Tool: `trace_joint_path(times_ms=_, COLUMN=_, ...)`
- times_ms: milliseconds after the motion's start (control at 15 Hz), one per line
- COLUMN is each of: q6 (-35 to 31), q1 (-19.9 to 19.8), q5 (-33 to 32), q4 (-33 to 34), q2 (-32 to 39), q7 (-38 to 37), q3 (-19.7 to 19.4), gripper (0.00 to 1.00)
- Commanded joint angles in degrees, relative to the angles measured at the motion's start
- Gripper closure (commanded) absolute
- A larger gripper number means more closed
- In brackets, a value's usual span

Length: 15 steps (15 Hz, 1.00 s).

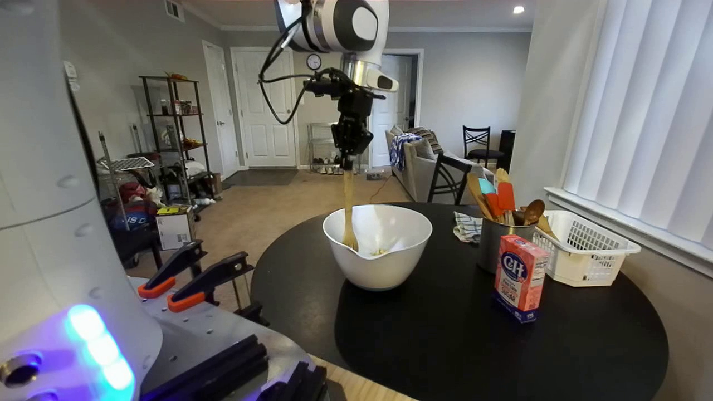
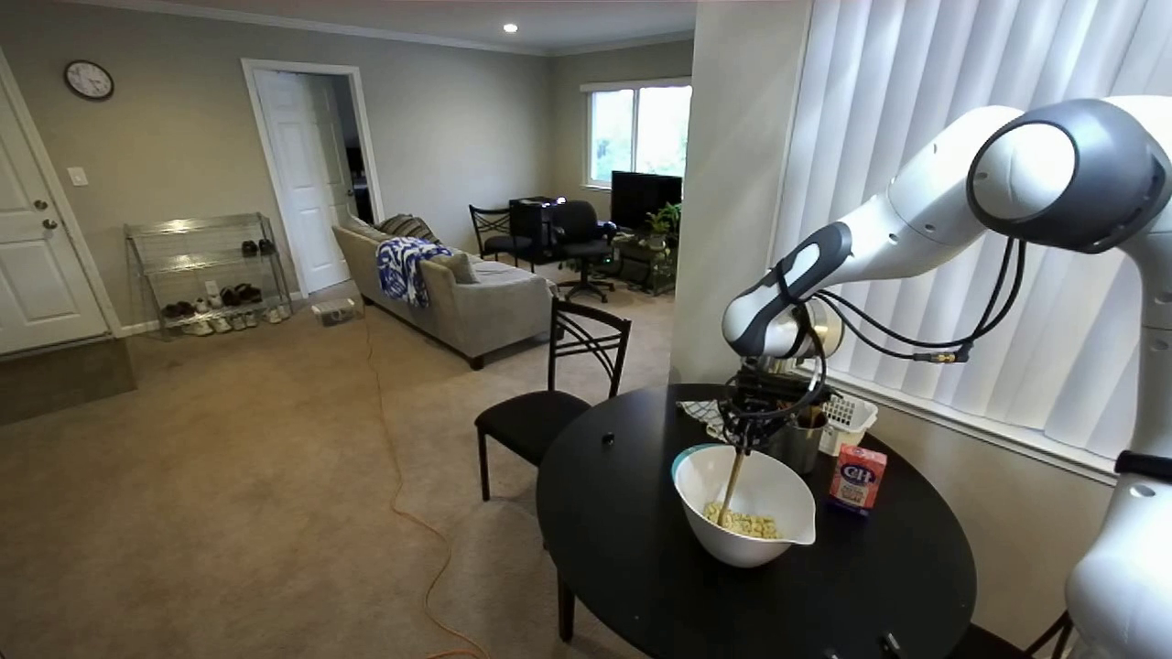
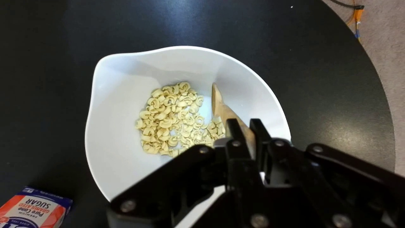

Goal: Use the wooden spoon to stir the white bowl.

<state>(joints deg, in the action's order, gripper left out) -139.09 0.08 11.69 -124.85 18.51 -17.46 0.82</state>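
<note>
Jaws: clenched on the upper handle of the wooden spoon (image 1: 348, 192), above the white bowl (image 1: 384, 273); the wrist view has the handle running between them.
Spoon: head down inside the bowl, near its wall; I cannot tell whether head and wall touch.
Pasta (image 3: 161, 123): pale curls over the bowl's bottom, broad in the wrist view, where the jaws hide part; an exterior view gives the heap (image 2: 755, 526); in an exterior view only a few bits (image 1: 380, 252) show over the rim.
Rim: a pouring lip (image 3: 102, 65) in all three views; a turquoise patch (image 2: 693, 450) in an exterior view.
Sugar carton (image 1: 521, 278): upright, apart from the bowl; whole in both exterior views, cropped at a corner of the wrist view, its lettering inverted there.
Metal pot (image 1: 486, 248): behind the carton, red spatulas (image 1: 506, 196) and wooden utensils (image 1: 480, 195) standing in it; in an exterior view the arm (image 2: 925, 210) partly covers the pot (image 2: 806, 448).
White basket (image 1: 576, 270): slotted, beside the pot.
Checked cloth (image 1: 468, 227): near the pot.
Bench (image 1: 418, 345): round and black, light glinting on it; the wrist view catches its curved edge, with an orange plug (image 3: 358, 14) beyond.
Clamps (image 1: 186, 301): black, orange-tipped, in an exterior view.
Room: carpet (image 2: 229, 503), couch (image 2: 504, 316) with a blue-and-white throw (image 2: 407, 270), black chair (image 2: 531, 416), shoe rack (image 2: 206, 265) and vertical blinds (image 2: 870, 110) in both exterior views; a far window (image 2: 664, 133) in an exterior view; a tall shelf unit (image 1: 175, 115) in an exterior view.
</note>
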Motion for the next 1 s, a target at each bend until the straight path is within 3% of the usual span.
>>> trace_joint_path(times_ms=0, q6=-3.67, q1=1.62, q5=-1.11, q4=-0.99, q2=1.02, q7=0.60, q3=-0.32, gripper=0.94)
trace_joint_path(times_ms=733, q6=-6.06, q1=3.78, q5=-4.01, q4=-1.13, q2=4.70, q7=-1.13, q3=-1.95, gripper=0.94)
trace_joint_path(times_ms=933, q6=-5.35, q1=5.28, q5=-7.45, q4=-1.46, q2=4.94, q7=-4.99, q3=-4.37, gripper=0.94)
